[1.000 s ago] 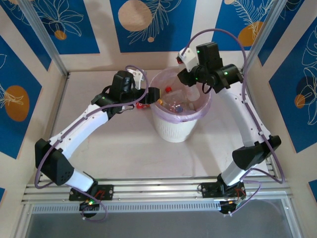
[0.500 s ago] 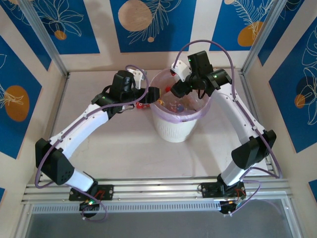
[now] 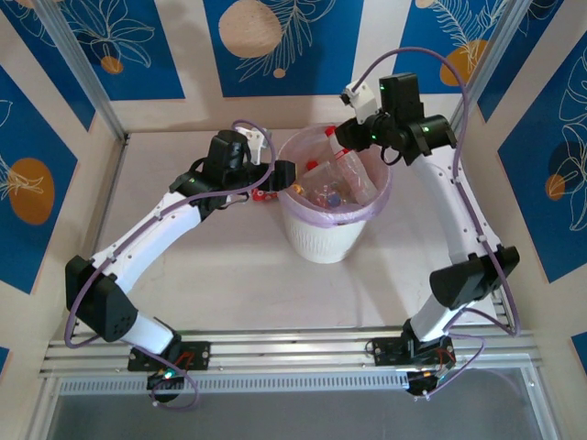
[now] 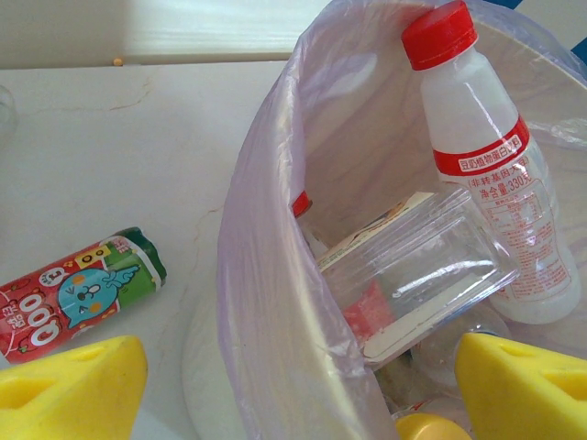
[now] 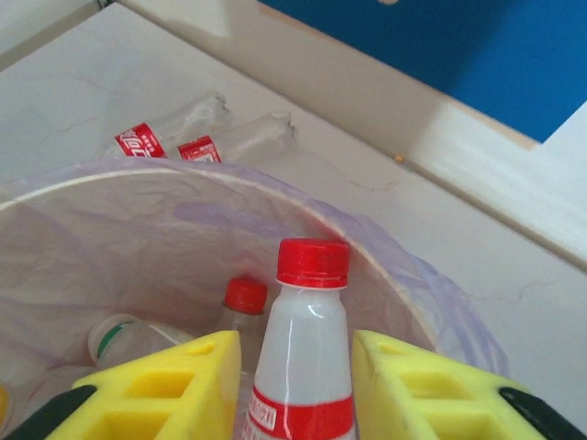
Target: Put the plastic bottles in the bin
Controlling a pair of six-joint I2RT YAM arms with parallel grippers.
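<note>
Found the right gripper point(image 5: 295, 371) clamped on a white bottle point(image 5: 307, 339), with a yellow finger pressed to each side below its red cap point(image 5: 313, 262). Saw that bottle tilted at the far right of the bin point(image 3: 321, 240), lower body down inside the pink liner point(image 4: 266, 229), cap up above the rim. Noted a change from half a second before: had then been dipping low over the middle of the bin, and was now drawn back up toward the far right rim.

Found the left gripper point(image 3: 283, 174) just beside the bin's left rim, in the same spot as a second before, fingers point(image 4: 73, 385) spread wide and holding nothing. Made out a green bottle point(image 4: 87, 293) with a red cartoon label lying on the table point(image 4: 110, 165) near that gripper, outside the bin. Spotted two clear bottles point(image 5: 151, 137) with red labels lying side by side on the table beyond the bin. Saw more inside: a red-capped bottle point(image 5: 245, 302), a green-ringed bottle point(image 5: 115, 341), and a clear container point(image 4: 413, 275) beneath the white bottle.
</note>
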